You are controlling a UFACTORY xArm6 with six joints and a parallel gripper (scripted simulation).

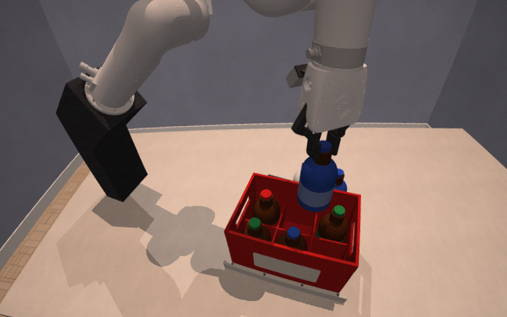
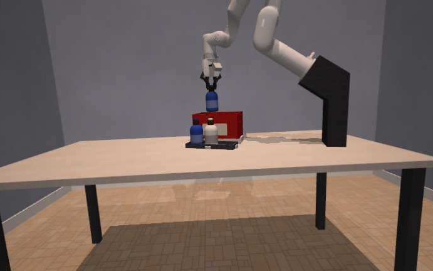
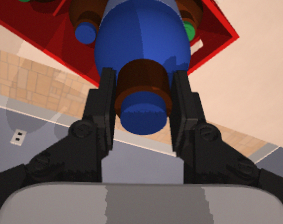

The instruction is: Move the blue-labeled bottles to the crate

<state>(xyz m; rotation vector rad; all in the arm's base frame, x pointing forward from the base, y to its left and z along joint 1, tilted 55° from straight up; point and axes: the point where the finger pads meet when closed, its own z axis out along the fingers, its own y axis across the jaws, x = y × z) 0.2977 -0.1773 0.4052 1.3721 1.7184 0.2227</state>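
Note:
My gripper (image 1: pixel 324 151) (image 2: pixel 211 87) (image 3: pixel 143 87) is shut on the neck of a blue-labeled bottle (image 1: pixel 317 181) (image 2: pixel 212 101) (image 3: pixel 142 40), held upright, its base a little above the rim of the red crate (image 1: pixel 243 252) (image 2: pixel 234 124) (image 3: pixel 47 45). In the top view it overlaps the back middle cell. That cell and the front right cell look empty. The crate holds four brown bottles, capped red (image 1: pixel 265 194), green (image 1: pixel 254 224), blue (image 1: pixel 293 232) and green (image 1: pixel 339 211). Another blue-labeled bottle (image 1: pixel 340 185) (image 2: pixel 196 133) and a white bottle (image 2: pixel 210 133) stand upright on the black tray (image 2: pixel 195 146).
The crate hides most of the tray in the top view. A grey strip (image 1: pixel 282 281) runs along the crate's front base. The black arm pedestal (image 1: pixel 119 161) (image 2: pixel 335 114) stands on the table (image 1: pixel 424 220) (image 2: pixel 126 161), well away from crate and tray.

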